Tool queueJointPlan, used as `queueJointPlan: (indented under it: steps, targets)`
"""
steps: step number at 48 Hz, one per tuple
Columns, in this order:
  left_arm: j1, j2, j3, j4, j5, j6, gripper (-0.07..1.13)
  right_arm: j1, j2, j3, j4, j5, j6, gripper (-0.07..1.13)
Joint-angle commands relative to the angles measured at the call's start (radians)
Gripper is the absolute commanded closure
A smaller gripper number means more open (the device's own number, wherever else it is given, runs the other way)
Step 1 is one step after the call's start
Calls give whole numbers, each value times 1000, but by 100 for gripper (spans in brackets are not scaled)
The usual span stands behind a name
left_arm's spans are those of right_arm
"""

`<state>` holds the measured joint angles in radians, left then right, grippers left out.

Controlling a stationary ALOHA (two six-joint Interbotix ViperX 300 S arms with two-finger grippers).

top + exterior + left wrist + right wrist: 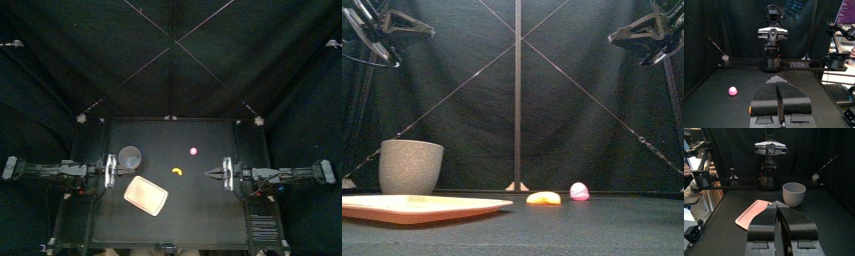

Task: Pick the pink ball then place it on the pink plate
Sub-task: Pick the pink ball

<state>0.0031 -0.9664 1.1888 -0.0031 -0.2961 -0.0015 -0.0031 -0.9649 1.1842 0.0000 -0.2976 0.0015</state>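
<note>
1. Pink ball [195, 152] sits on the worktop [214, 215] toward the back, a little right of middle. Neither arm touches it, and the pick has not begun.
2. Left end effector [778, 80]: jaws pressed together, holding nothing, raised at the left side. Right end effector [777, 204]: also pressed together and empty, raised at the right side.
3. Pink plate [146, 194] lies flat, front and left of middle, with nothing on it. Grey cup [130, 155] stands just behind the plate. Yellow toy [181, 172] lies between the ball and the plate, near the ball but apart from it.
4. Step in hand, as I read it: reach for the ball. The right arm looks the nearer one.
5. To do it well, spread the jaws wider than the ball before descending. Come straight down, centred over it, with one jaw on each side.
6. Close gently around the ball's widest part. It is round and will likely roll or squirt out if pinched off-centre.
7. Keep clear of the yellow toy on the way in, since a nudge could knock the ball away.
8. Lift clear and carry it over the yellow toy to the plate's bare middle, away from the cup. Lower it close before letting go, because the rim looks shallow and the ball may roll off.
</note>
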Motion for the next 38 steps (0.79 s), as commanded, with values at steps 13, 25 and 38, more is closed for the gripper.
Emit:
queueJointPlan:
  steps: [13, 25, 38]
  targets:
    - [-2, 11, -6, 0, -14, 2, 100, -336, 268, -23, 5, -3, 14, 66]
    - [0, 11, -3, 2, -14, 6, 100, -457, 546, -87, 35, -12, 20, 1]
    - [2, 12, -2, 5, -17, 6, 100, -529, 831, -213, 9, -6, 6, 0]
